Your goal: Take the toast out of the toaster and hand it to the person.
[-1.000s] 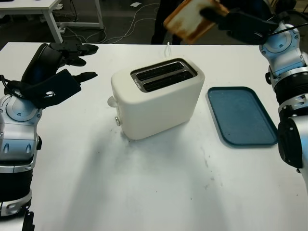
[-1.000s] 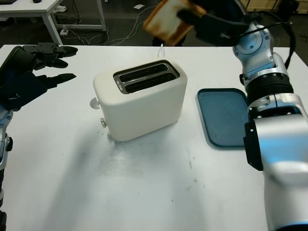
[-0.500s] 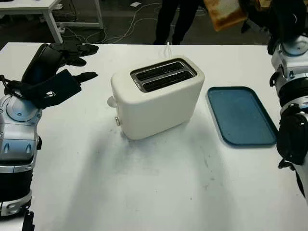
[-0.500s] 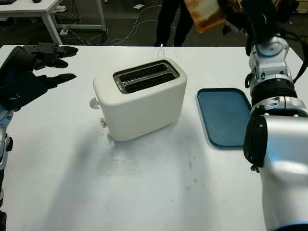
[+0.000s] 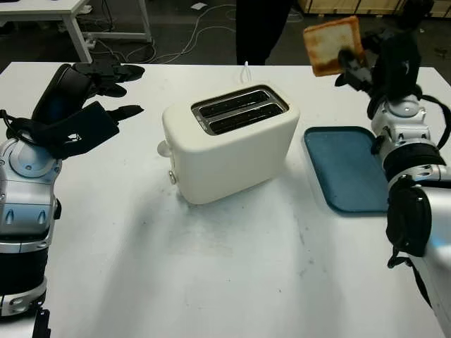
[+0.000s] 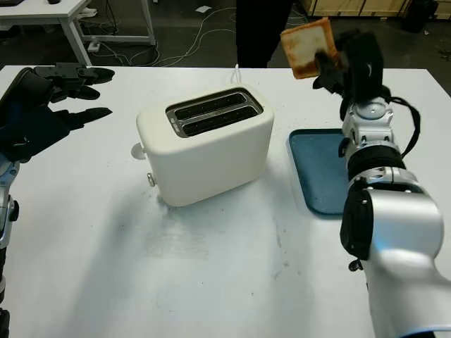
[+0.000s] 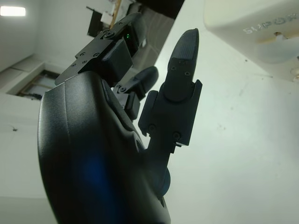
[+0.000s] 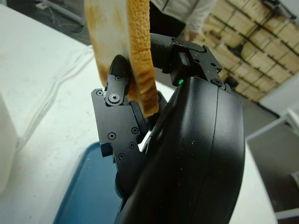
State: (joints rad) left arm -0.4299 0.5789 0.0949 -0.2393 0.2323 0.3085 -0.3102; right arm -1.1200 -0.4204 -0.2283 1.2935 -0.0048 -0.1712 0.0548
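A slice of browned toast (image 5: 333, 45) is held upright in the air at the table's far right, above the blue tray (image 5: 345, 169). My right hand (image 5: 358, 62) is shut on its lower edge; the right wrist view shows the toast (image 8: 126, 51) pinched between the fingers (image 8: 117, 116). The white toaster (image 5: 229, 144) stands mid-table with both slots dark. A person in dark trousers (image 5: 262, 24) stands behind the table, a light sleeve (image 8: 184, 11) showing past the toast. My left hand (image 5: 84, 105) is open above the table's left side, away from the toaster.
The toaster's white cord (image 5: 246, 70) runs off the far edge. Desks (image 5: 42, 8) and floor cables lie beyond the table. Bare white tabletop (image 5: 232, 274) spreads in front of the toaster.
My right hand swung the toast from above the toaster's far side to the right and lowered it over the tray, turning it upright. The person stepped closer. My left hand stayed still.
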